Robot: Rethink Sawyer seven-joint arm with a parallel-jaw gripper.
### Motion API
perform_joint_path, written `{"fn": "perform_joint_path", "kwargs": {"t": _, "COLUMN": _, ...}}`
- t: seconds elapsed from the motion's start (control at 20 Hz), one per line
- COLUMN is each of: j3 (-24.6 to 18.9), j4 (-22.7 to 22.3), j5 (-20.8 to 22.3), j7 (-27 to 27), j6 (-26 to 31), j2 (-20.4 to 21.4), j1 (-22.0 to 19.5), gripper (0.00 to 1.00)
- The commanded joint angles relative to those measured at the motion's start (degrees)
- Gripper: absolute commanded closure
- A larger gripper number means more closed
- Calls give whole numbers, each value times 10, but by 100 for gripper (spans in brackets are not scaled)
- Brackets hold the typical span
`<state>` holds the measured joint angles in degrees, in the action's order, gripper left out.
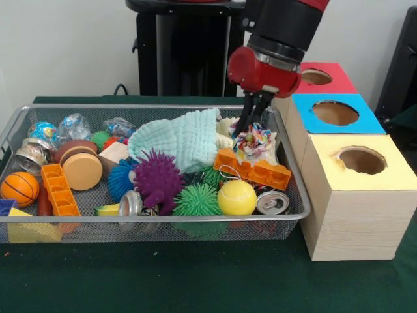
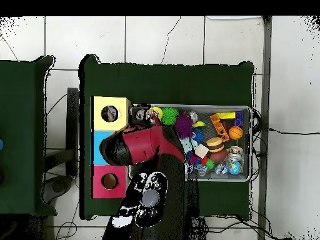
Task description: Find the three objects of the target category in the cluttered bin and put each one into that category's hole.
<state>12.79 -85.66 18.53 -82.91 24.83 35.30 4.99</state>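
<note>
The arm (image 1: pixel 287 36) has a black cylinder segment ending in a glossy red wrist with a silver ring; its thin gripper (image 1: pixel 251 120) looks black.

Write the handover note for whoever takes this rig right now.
Gripper: down in the wire bin at its end nearest the boxes, by the multicoloured rope toy; open or shut cannot be told.
Bin remains crowded: spiky balls, cans, orange bricks, yellow ball, cloth.
Yellow box, blue box and red box stand beside the bin.
Done: nothing confirmable.
Left: find and post the target objects.
</note>
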Motion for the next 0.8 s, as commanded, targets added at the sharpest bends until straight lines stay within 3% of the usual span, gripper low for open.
{"fn": "perform_joint_path", "kwargs": {"t": 0.05, "j3": -93, "j4": 100, "j5": -20, "j7": 32, "j6": 154, "j2": 27, "j1": 0, "gripper": 100}}
{"fn": "perform_joint_path", "kwargs": {"t": 0.35, "j3": -98, "j4": 102, "j5": -48, "j7": -33, "j6": 201, "j2": 19, "j1": -4, "gripper": 100}}
{"fn": "perform_joint_path", "kwargs": {"t": 0.8, "j3": -120, "j4": 82, "j5": -77, "j7": -29, "j6": 220, "j2": 18, "j1": -13, "gripper": 100}}
